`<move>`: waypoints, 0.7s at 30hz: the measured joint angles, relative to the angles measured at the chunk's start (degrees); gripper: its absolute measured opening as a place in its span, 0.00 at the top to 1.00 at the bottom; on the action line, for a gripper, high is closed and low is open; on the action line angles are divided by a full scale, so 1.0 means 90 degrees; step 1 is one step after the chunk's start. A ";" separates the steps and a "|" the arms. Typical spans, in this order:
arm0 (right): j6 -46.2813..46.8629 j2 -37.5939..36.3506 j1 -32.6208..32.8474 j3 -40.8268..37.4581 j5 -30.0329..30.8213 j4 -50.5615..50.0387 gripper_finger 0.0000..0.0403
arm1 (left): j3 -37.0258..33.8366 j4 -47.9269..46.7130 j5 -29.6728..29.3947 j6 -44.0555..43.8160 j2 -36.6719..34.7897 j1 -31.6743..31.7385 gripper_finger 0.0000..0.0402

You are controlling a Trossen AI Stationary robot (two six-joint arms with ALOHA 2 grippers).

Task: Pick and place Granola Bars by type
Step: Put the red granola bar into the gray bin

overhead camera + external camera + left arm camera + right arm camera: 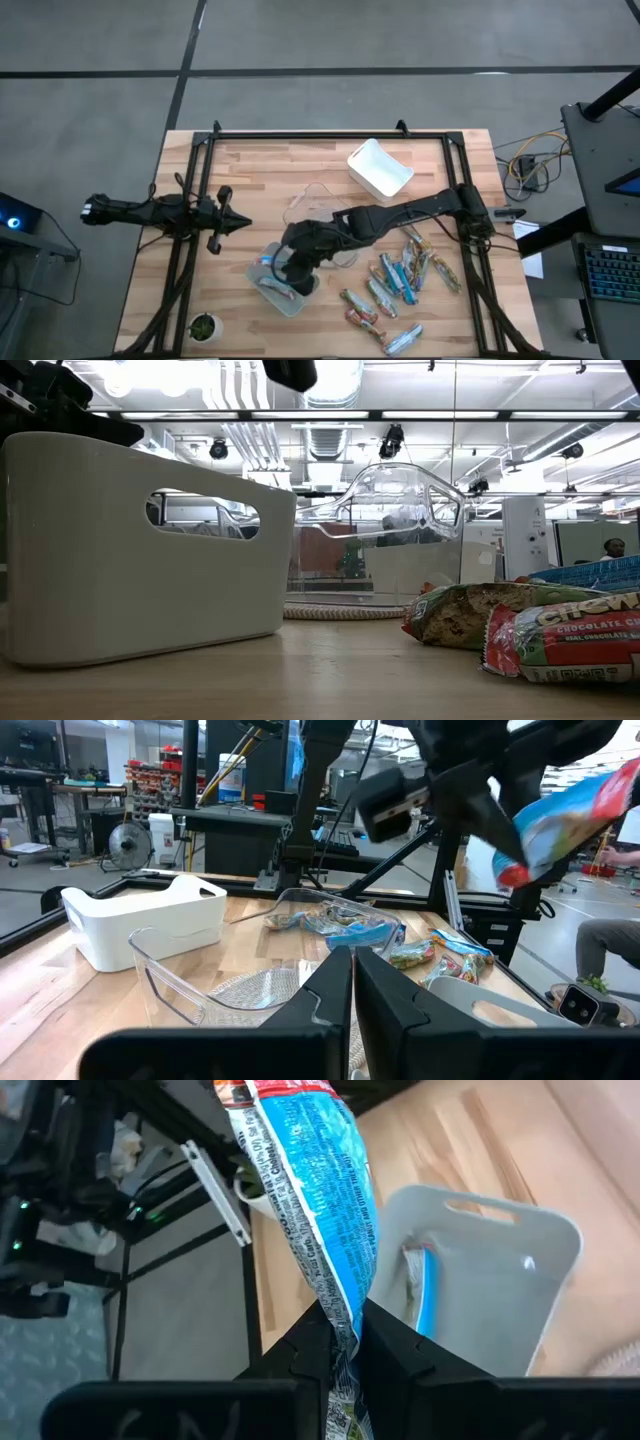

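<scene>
My right gripper (340,1335) is shut on a bright blue granola bar (320,1190) and hangs over the grey bin (262,296) near the table's front middle. Another blue bar (428,1295) lies inside that bin (540,1250). Several loose granola bars (395,280) in blue, red and greenish-brown wrappers lie flat on the wood at the front right. In the low view, two of them (470,615) rest on the table near the camera. My left gripper (352,982) waits shut at the table's left side (235,222), touching nothing. My right gripper pinches the blue bar by one crimped end of its wrapper (340,1315) between its two fingers. The fingers slant downward from the table's right side. The bar sticks out lengthwise beyond the fingertips, tilted and lifted clear (570,805) above the grey bin.
A white bin (380,167) stands at the back middle. A clear bin (315,200) sits on a woven mat between it and the grey one. A small potted plant (203,327) stands at the front left corner. A black frame (330,135) edges the table.
</scene>
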 joint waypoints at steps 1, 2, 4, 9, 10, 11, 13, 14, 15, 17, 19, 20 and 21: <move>0.0097 0.0000 -0.0018 -0.0052 -0.0001 0.0011 0.92 | 0.0001 -0.0002 0.0000 -0.0001 0.0000 0.0001 1.00; 0.0215 0.0001 -0.0032 -0.0101 -0.0001 -0.0005 0.92 | 0.0001 0.0000 0.0001 0.0000 0.0000 0.0000 1.00; 0.0448 0.0002 -0.0065 -0.0212 0.0001 0.0010 0.92 | -0.0001 -0.0002 0.0000 0.0000 0.0000 0.0001 1.00; 0.1124 0.0009 -0.0106 -0.0604 0.0018 0.0373 0.92 | 0.0000 -0.0002 -0.0002 0.0000 0.0000 -0.0001 1.00; 0.1253 0.0012 -0.0104 -0.0680 0.0016 0.0483 0.92 | 0.0001 -0.0002 -0.0001 0.0000 0.0000 0.0000 1.00; 0.1377 0.0012 -0.0101 -0.0758 0.0013 0.0624 0.92 | 0.0001 -0.0001 -0.0001 0.0000 0.0000 0.0001 1.00; 0.1615 0.0012 -0.0096 -0.0929 -0.0021 0.0932 0.92 | -0.0001 -0.0002 -0.0002 0.0000 0.0000 -0.0001 1.00; 0.1736 0.0012 -0.0098 -0.1005 -0.0042 0.1048 0.92 | 0.0001 -0.0002 -0.0002 0.0000 0.0000 -0.0001 1.00; 0.1852 0.0012 -0.0098 -0.1059 -0.0054 0.1113 0.92 | -0.0001 0.0000 -0.0002 0.0000 0.0000 0.0001 1.00; 0.2030 0.0012 -0.0101 -0.1153 -0.0053 0.1229 0.92 | 0.0001 0.0000 -0.0002 0.0000 0.0000 0.0000 1.00; 0.2177 0.0012 -0.0101 -0.1243 -0.0053 0.1387 0.92 | 0.0001 -0.0002 -0.0002 0.0000 0.0000 0.0000 1.00; 0.2253 0.0012 -0.0098 -0.1290 -0.0055 0.1446 0.92 | 0.0000 -0.0001 -0.0002 0.0000 0.0000 0.0000 1.00; 0.2336 0.0012 -0.0098 -0.1318 -0.0055 0.1471 0.92 | 0.0000 0.0000 -0.0002 0.0000 0.0000 -0.0001 1.00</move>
